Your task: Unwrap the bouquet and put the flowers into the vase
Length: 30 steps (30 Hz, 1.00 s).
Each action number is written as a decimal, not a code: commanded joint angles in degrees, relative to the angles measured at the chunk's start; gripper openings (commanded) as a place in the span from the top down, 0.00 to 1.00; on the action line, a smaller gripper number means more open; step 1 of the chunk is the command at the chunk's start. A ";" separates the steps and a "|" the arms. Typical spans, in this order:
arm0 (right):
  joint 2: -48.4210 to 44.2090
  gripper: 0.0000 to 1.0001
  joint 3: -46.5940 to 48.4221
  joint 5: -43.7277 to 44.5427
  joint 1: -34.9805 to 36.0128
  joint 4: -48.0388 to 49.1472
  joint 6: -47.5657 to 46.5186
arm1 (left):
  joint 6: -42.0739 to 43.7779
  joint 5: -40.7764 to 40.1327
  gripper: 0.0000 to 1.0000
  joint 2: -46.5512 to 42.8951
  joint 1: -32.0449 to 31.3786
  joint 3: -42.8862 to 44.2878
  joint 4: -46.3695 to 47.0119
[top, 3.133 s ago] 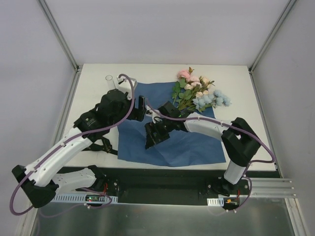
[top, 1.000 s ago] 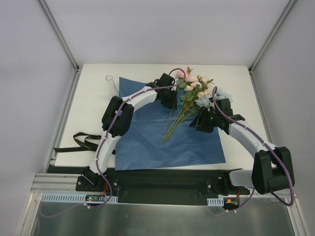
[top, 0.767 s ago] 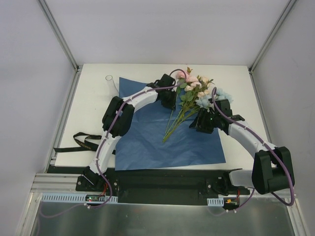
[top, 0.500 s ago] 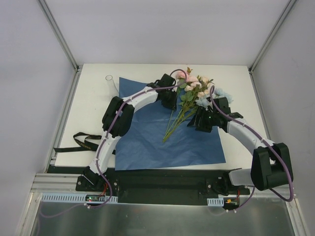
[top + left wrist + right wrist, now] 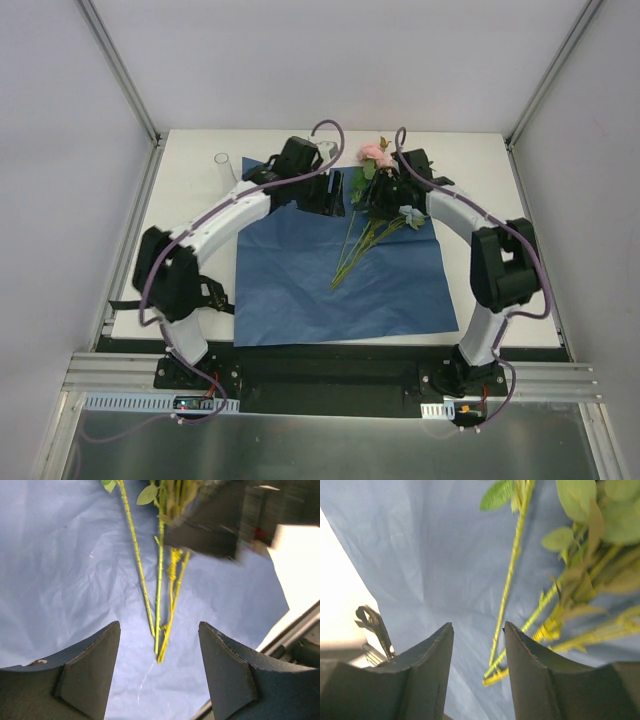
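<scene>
**Two empty grippers, one bunch, one vase**

My left gripper and my right gripper both hang parted and hold nothing, over the one blue paper sheet. The flowers are one loose bunch, with four stems lying on the sheet. The single vase stands just off its far-left corner.

The paper sheet lies spread mid-worktop before me. The flowers lie on its far right part, stems running toward my near left. The vase stands by the sheet's far left corner. The ribbon lies at its near left.
</scene>
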 commanded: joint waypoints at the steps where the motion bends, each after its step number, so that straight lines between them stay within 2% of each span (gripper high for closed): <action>1: 9.25 0.54 8.08 -0.28 0.40 0.99 2.24 | 3.80 -1.53 0.37 -14.63 0.51 -6.88 0.61; 8: 15.60 0.54 11.16 1.92 1.80 2.05 1.53 | 1.69 -2.15 0.37 -26.15 0.51 -17.43 1.92; 14: 19.46 0.63 12.21 1.39 3.21 5.21 2.50 | -0.07 0.84 0.38 -26.78 0.51 -19.11 4.13; 17: 20.87 0.70 14.40 1.21 3.30 5.92 2.06 | -0.51 1.90 0.39 -26.52 0.51 -19.11 4.74; 19: 21.57 0.85 15.90 0.86 3.21 5.83 1.45 | -0.77 2.07 0.39 -26.52 0.51 -19.03 4.83; 20: 21.66 0.98 17.48 0.43 3.21 5.83 1.18 | -0.86 2.07 0.39 -26.78 0.51 -19.11 4.75; 21: 21.49 0.99 18.10 -0.36 3.21 5.39 0.31 | -1.29 2.16 0.39 -27.04 0.51 -19.11 4.75; 27: 10.52 0.99 16.88 -5.72 3.21 6.00 -3.12 | -3.31 3.65 0.27 -29.68 0.68 -19.03 4.75; 30: 3.40 0.99 13.55 -7.83 3.30 6.70 -4.79 | -5.42 4.00 0.27 -31.52 2.08 -17.80 4.66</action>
